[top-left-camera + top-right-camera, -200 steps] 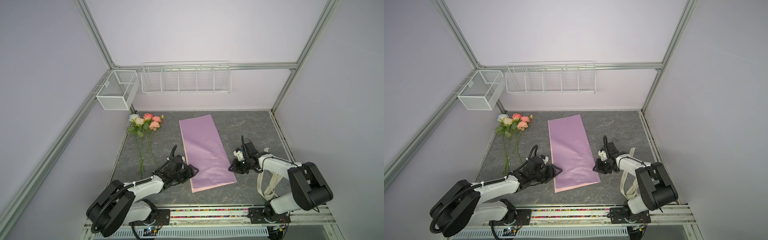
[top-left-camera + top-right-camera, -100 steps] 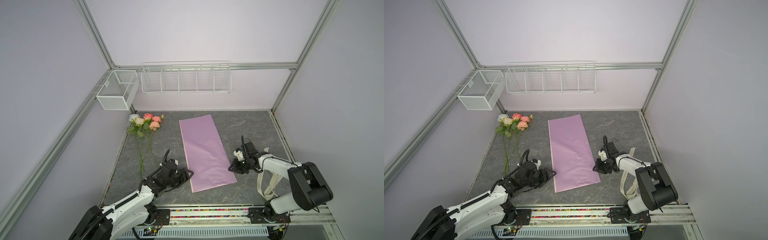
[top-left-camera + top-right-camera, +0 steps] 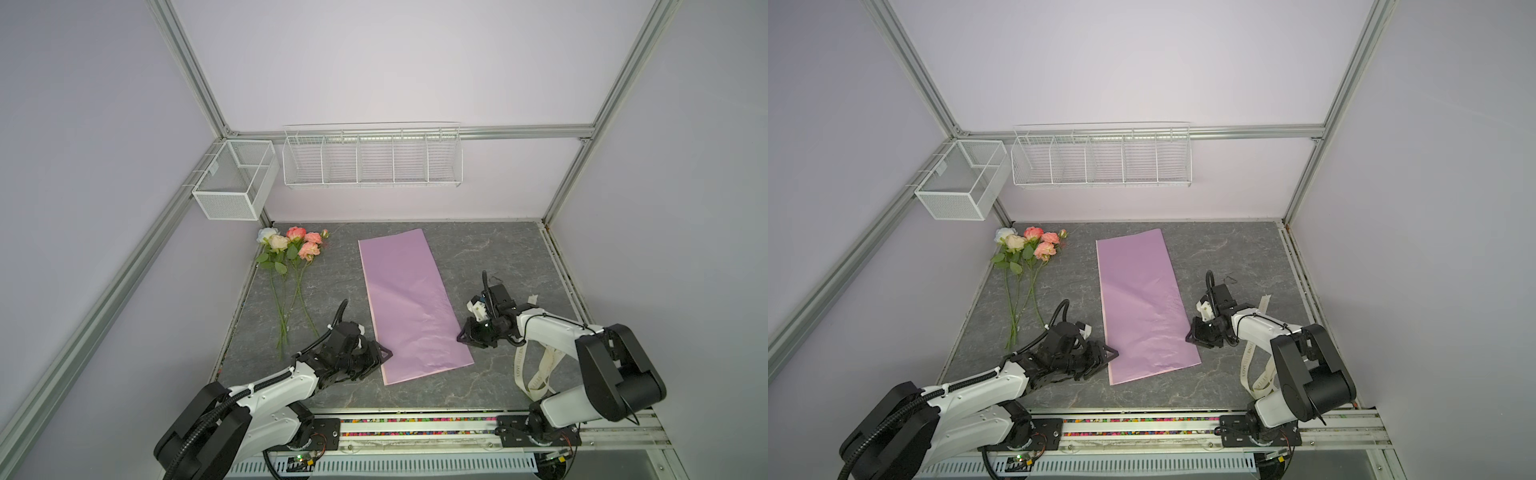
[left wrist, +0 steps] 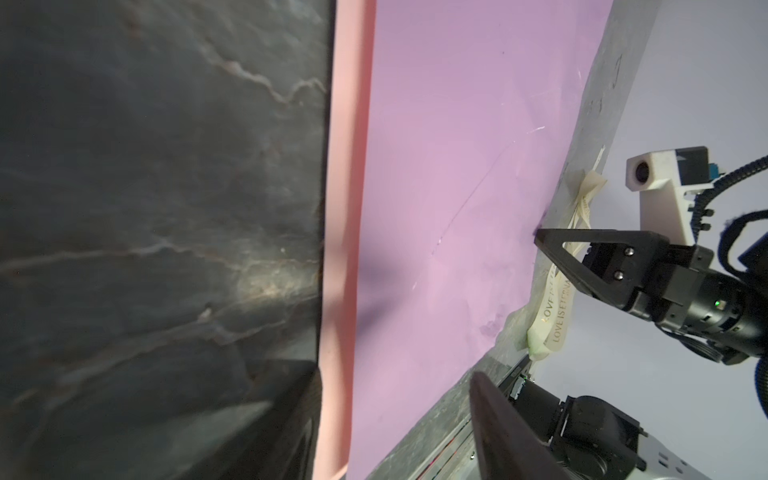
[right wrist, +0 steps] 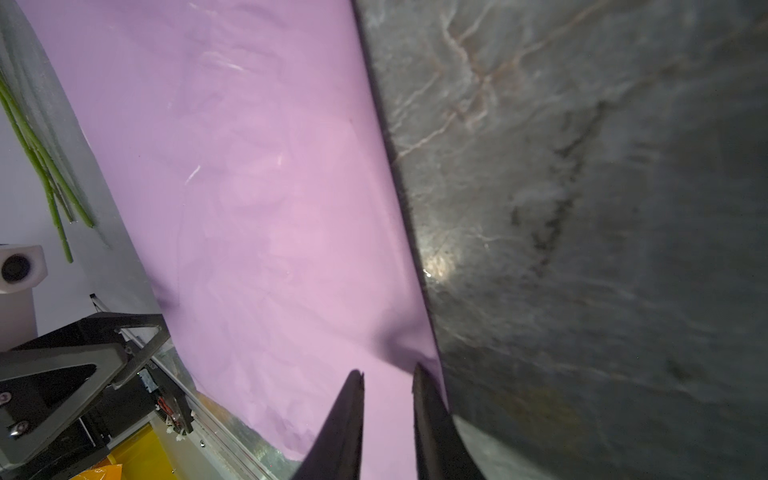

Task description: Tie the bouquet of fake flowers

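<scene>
**Both arms reach low to the wrapping paper (image 3: 407,299)**

Nearest us, the left gripper (image 3: 383,357) has its claw apart, straddling the paper's pink edge, which its wrist view shows close. The right gripper (image 5: 388,370) shows a narrow gap, tips at the opposite edge. Farther left, the bouquet of fake flowers (image 3: 291,253) lies untouched. Only the top views show its blooms.

High above my front rail (image 3: 415,432), both top views look down on the whole table (image 3: 498,257); my two wrist views skim the lilac paper (image 4: 457,166) close, facing each other.
</scene>
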`<state>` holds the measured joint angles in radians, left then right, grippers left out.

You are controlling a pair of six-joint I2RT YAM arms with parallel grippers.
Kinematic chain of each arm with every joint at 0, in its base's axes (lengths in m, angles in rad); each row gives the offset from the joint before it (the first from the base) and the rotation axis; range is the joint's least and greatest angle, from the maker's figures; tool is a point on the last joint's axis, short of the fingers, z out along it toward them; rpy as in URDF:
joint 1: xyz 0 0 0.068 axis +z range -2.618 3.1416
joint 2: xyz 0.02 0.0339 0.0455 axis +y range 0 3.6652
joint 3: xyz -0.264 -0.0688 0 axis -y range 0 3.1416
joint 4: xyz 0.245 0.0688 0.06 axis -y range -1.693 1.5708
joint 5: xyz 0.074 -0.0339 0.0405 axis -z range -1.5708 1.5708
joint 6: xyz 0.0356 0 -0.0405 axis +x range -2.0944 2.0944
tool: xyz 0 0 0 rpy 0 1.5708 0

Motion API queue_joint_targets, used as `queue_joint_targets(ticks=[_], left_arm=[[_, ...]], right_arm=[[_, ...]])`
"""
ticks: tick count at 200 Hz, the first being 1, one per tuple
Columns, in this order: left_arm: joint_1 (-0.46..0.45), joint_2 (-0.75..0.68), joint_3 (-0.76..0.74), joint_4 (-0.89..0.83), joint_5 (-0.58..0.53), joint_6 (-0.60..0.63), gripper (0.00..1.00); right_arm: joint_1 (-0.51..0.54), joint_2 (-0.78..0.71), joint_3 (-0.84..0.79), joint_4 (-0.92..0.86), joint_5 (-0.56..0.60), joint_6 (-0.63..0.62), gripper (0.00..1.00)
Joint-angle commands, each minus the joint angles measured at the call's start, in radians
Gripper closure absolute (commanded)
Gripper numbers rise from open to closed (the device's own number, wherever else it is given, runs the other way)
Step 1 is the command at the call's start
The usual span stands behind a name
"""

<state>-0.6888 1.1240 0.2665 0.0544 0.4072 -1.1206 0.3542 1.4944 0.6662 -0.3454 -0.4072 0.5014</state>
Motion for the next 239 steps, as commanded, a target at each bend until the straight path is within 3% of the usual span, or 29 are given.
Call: queue_joint_targets(ticks=[1, 51, 138, 165, 224, 239], left_arm=[[-0.008, -0.006, 0.029, -0.003, -0.012, 0.006, 0.43], [-0.008, -0.062, 0.034, -0.058, -0.033, 0.028, 0.44], [-0.008, 0.093, 0.040, 0.031, -0.023, 0.063, 0.49], [-0.008, 0.138, 0.037, 0.100, 0.002, 0.047, 0.54], [-0.008, 0.094, 0.052, 0.103, -0.026, 0.045, 0.62], [-0.008, 0.083, 0.070, 0.109, -0.028, 0.045, 0.68]], right_arm=[[0.012, 0.033, -0.037, -0.001, 0.057, 0.005, 0.74], [0.013, 0.037, -0.035, 0.000, 0.062, 0.004, 0.74], [0.018, 0.046, -0.047, 0.011, 0.061, 0.002, 0.75], [0.019, 0.050, -0.044, 0.013, 0.061, 0.002, 0.75], [0.020, 0.023, -0.050, 0.041, 0.030, 0.007, 0.73], [0.021, -0.001, -0.044, 0.057, 0.013, 0.009, 0.70]])
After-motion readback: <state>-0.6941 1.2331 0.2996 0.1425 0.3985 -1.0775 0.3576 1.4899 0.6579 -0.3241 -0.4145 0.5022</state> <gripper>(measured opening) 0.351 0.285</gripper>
